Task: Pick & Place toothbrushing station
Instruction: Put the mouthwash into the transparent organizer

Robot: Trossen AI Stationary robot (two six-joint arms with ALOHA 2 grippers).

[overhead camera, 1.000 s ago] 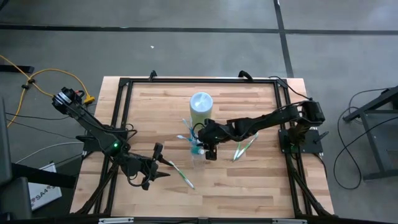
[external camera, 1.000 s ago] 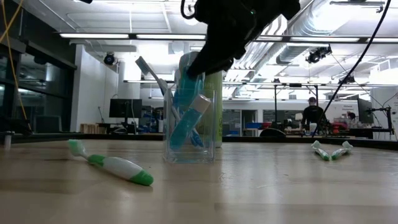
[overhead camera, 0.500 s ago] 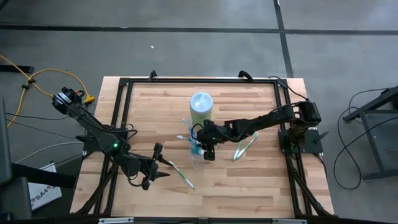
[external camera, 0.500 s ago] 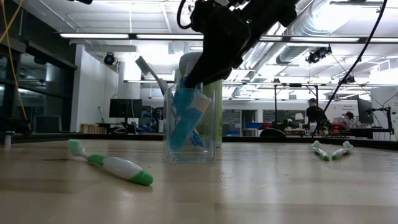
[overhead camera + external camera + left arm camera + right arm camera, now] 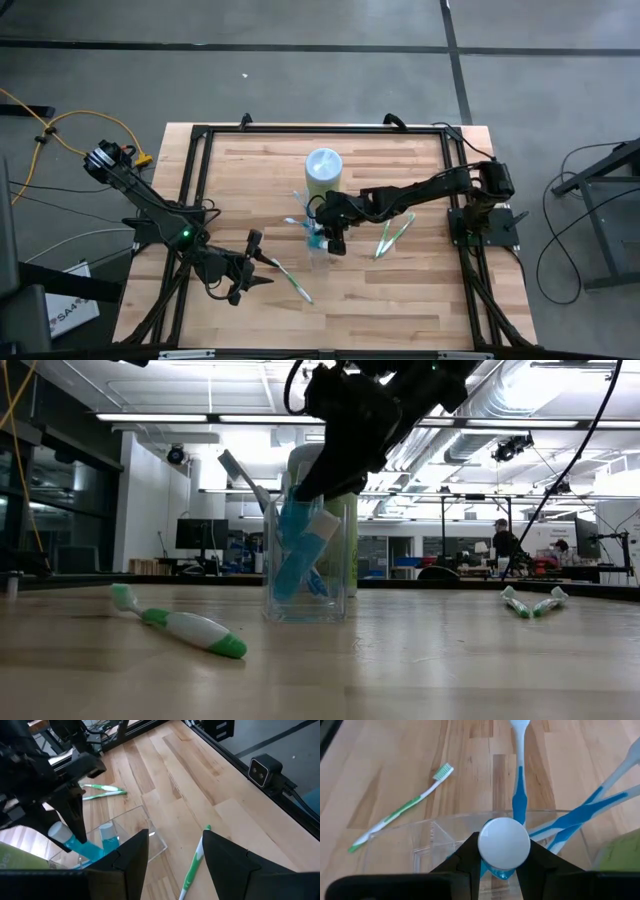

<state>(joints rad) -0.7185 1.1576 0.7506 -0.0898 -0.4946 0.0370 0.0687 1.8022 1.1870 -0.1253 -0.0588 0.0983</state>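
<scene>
Right claw (image 5: 503, 862): over the small clear plastic tumbler (image 5: 305, 560) mid-table, pinching a tiny blue-and-white toothpaste tube (image 5: 503, 845) cap-up, low inside so it lands upright w/ the slim blue-and-white toothbrushes (image 5: 519, 795).
Left claw (image 5: 175, 855): spread, waiting nr the green-and-white toothbrush (image 5: 192, 867) lying on the wooden table (image 5: 400, 290).

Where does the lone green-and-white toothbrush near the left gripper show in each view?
High: green-and-white toothbrush beside the left gripper.
Low: lying left of the clear tumbler, at.
Left wrist: between its fingers.
Right wrist: beyond the tumbler.
Shared landmark: the tumbler.
</scene>
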